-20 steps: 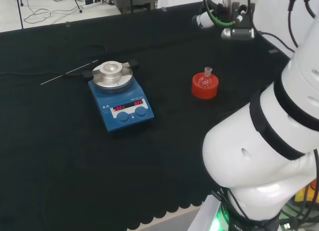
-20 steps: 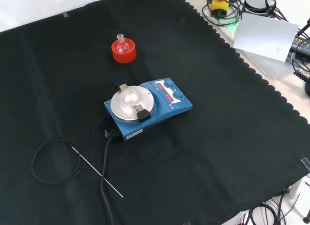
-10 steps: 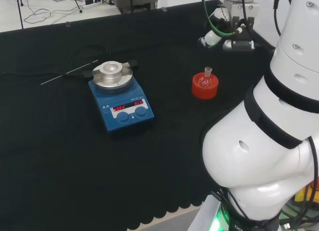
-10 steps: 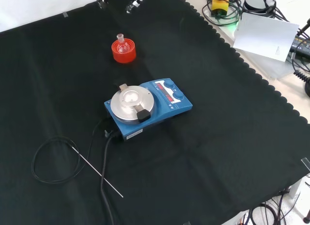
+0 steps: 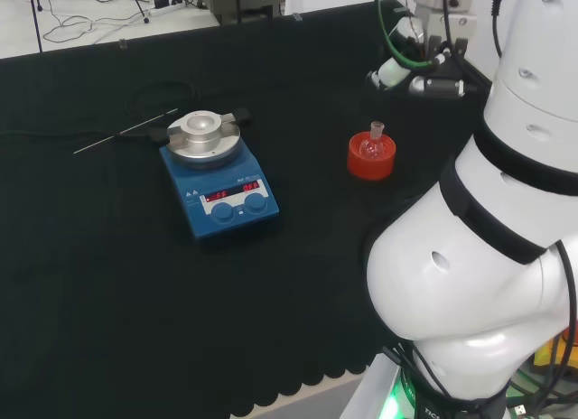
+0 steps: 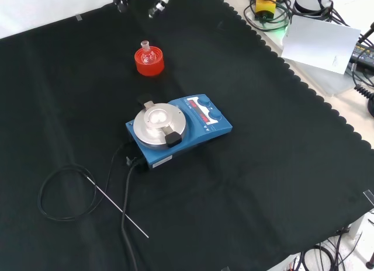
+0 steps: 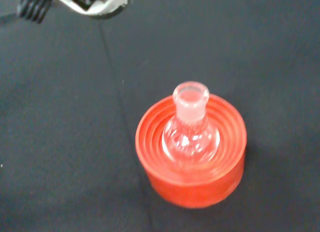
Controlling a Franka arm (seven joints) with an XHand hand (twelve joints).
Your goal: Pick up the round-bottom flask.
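Note:
A small clear round-bottom flask stands upright, neck up, in a red ribbed ring stand on the black cloth. The front view has the flask and stand in its upper part. The hand hovers above and beyond the flask in the head view, apart from it, fingers spread and holding nothing. Its fingertips reach in at the front view's top, above the stand. The wrist view looks down on the flask and stand, with part of the hand at the edge.
A blue hotplate stirrer with a round metal top stands left of the flask in the head view, nearer in the front view. Beyond it lie a thin metal rod and a looped black cable. The arm's white links stand at the head view's right.
The hand has come down into the front view from its top and moved closer to the flask. The flask and stand have not moved.

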